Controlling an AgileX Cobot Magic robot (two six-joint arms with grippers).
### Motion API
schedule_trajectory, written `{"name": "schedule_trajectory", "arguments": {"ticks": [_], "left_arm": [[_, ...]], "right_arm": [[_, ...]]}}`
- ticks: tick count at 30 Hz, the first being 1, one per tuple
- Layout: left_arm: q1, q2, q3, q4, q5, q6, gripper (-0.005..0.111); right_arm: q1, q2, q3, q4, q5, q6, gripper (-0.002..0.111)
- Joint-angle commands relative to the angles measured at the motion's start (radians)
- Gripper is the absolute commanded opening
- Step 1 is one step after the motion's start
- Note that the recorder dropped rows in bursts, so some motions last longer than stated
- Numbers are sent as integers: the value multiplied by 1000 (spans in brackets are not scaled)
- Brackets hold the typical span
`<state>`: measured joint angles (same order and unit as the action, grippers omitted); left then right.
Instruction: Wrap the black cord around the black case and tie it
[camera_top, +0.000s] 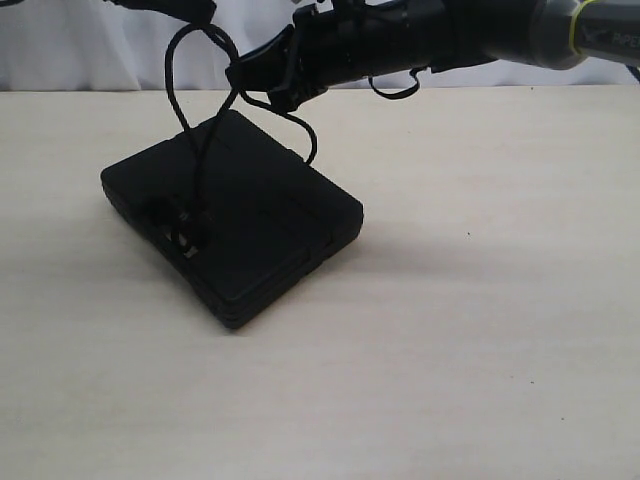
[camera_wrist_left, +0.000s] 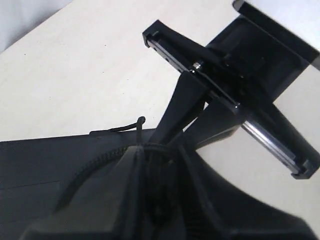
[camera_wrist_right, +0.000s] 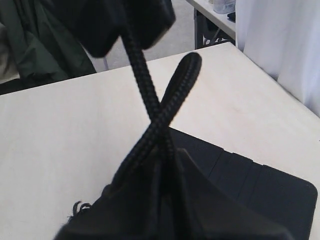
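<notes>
Your left gripper (camera_wrist_left: 152, 151) is partly open at, and your right gripper (camera_wrist_right: 167, 161) clamped on, the black cord (camera_wrist_right: 161, 117), which rises toward twelve o'clock from the black case (camera_top: 262, 232), lying at nine o'clock of the table (camera_top: 480, 350) centre.

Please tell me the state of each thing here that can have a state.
black case: closed, flat on table
black cord: rises from the case, two strands crossed
left claw: partly open at the cord
right claw: shut on the cord

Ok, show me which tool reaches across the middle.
The right tool, reaching in from the upper right onto the black cord above the black case; the left tool barely shows at top.
</notes>
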<state>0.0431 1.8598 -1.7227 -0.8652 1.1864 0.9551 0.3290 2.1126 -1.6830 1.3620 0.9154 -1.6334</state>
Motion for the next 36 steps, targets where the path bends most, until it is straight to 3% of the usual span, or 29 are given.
{"name": "schedule_trajectory", "arguments": {"ticks": [1, 5, 9, 11, 14, 18, 22, 25, 30, 33, 36], "left_arm": [[-5, -7, -5, 48, 17, -12, 23], [-5, -7, -5, 66, 22, -17, 21], [-5, -7, -5, 66, -9, -12, 2], [-5, -7, -5, 60, -21, -12, 0], [-5, -7, -5, 29, -23, -10, 0], [-5, -7, -5, -11, -36, -10, 0], [-9, -7, -5, -48, -74, -10, 0], [-30, -5, -5, -67, -137, -10, 0], [-114, -5, -5, -68, -245, 28, 0], [-157, -5, -5, -65, -274, 42, 0], [-159, -5, -5, -64, -254, 42, 0]], "right_arm": [[-3, -1, -4, 9, -2, 5, 4], [-3, -1, -4, 9, -2, 5, 4], [-3, -1, -4, 9, -2, 19, 5], [-3, -1, -4, 9, -2, 23, 7], [-3, -1, -4, 9, -9, 36, 21], [-7, -12, -4, -24, -39, 101, 48], [-38, -70, -4, -268, -136, 256, 64], [-79, -122, -4, -428, -159, 393, 65], [-137, -208, -4, -403, -44, 411, 65], [-103, -195, 8, -403, 18, 336, 65], [-55, -137, 24, -410, -107, 273, 65]]}}
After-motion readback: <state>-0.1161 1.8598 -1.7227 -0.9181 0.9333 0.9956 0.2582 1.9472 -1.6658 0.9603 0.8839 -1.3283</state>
